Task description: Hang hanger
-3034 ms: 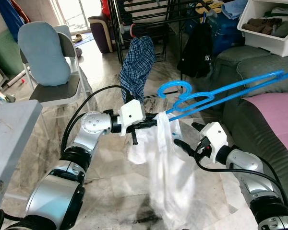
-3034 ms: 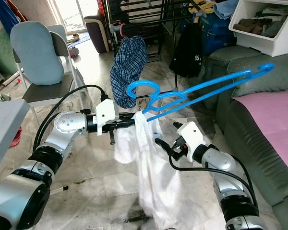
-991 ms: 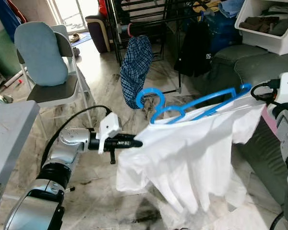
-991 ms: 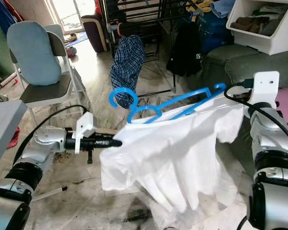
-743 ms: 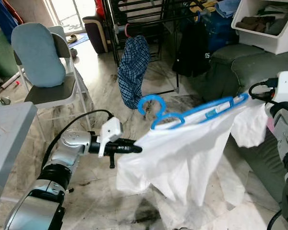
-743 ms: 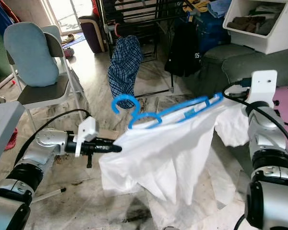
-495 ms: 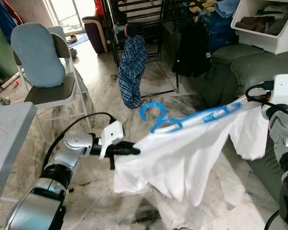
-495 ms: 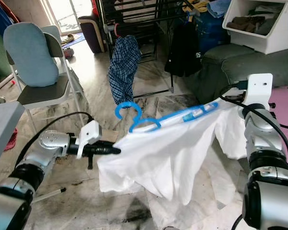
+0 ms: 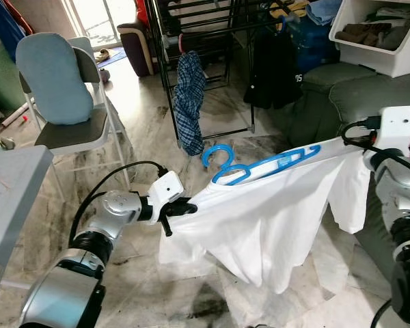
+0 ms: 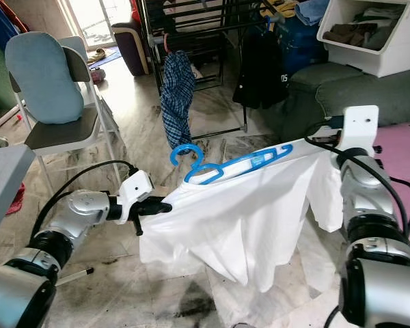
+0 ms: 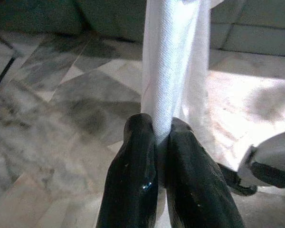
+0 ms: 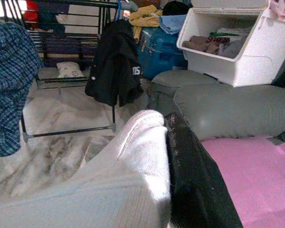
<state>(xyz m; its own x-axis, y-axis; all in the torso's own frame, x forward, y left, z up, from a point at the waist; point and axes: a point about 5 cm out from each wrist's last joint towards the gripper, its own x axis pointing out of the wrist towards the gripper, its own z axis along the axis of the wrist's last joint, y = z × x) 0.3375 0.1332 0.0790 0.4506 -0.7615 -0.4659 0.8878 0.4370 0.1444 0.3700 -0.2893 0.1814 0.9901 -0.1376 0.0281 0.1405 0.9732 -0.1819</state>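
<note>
A blue plastic hanger [image 9: 260,166] sits inside a white shirt [image 9: 266,219] that hangs spread between my two arms over the marble floor. The hook [image 9: 217,154] sticks out above the collar. My left gripper [image 9: 184,207] is shut on the shirt's left edge, and in the left wrist view its black fingers [image 11: 142,180] pinch a fold of white cloth [image 11: 173,71]. My right gripper [image 9: 352,142] holds the shirt's right shoulder near the sofa. The right wrist view has white cloth [image 12: 133,166] lying against one black finger [image 12: 194,180].
A black drying rack [image 9: 205,41] stands ahead with a checked blue garment [image 9: 189,96] and a black garment [image 9: 273,61] hanging on it. A grey sofa [image 9: 342,89] with a white bin [image 9: 379,34] is right, a chair [image 9: 61,96] left, and a table corner [image 9: 14,184] near left.
Both arms have drawn the shirt out wide between them. The left gripper moved down. The hanger now lies flatter in the shirt.
</note>
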